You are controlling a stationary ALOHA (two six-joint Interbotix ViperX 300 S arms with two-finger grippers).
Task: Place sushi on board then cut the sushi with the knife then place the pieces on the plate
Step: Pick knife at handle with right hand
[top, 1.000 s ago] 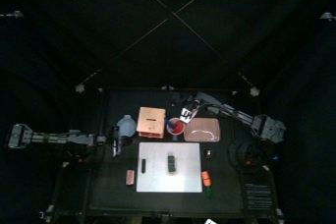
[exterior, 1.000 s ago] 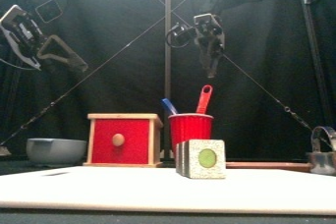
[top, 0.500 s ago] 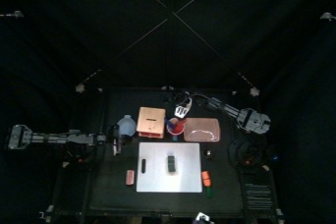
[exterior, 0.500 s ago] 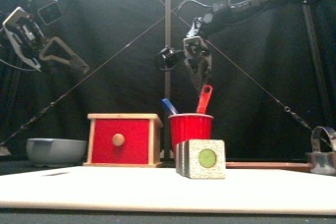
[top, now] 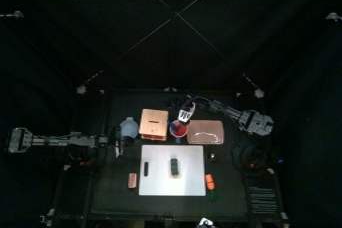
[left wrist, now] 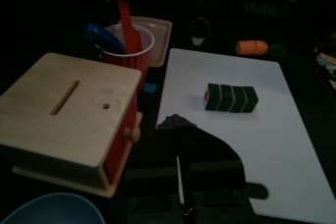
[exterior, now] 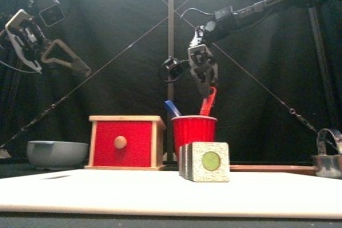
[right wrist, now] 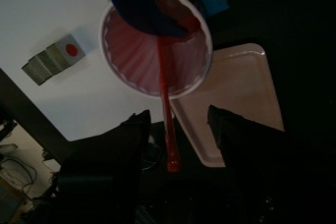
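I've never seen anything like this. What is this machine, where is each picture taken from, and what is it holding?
It is a robot with two black arms at a small table. One picture looks down from high above, one looks level from the table's front edge, and two come from cameras on the wrists. On the table are a white cutting board with a toy sushi roll on it, a wooden box, a red cup holding a red knife and a blue knife, a pink tray and a blue-grey bowl. The right hand hangs over the cup, jaws open either side of the red knife; nothing is held yet. The left hand hangs at the left side.
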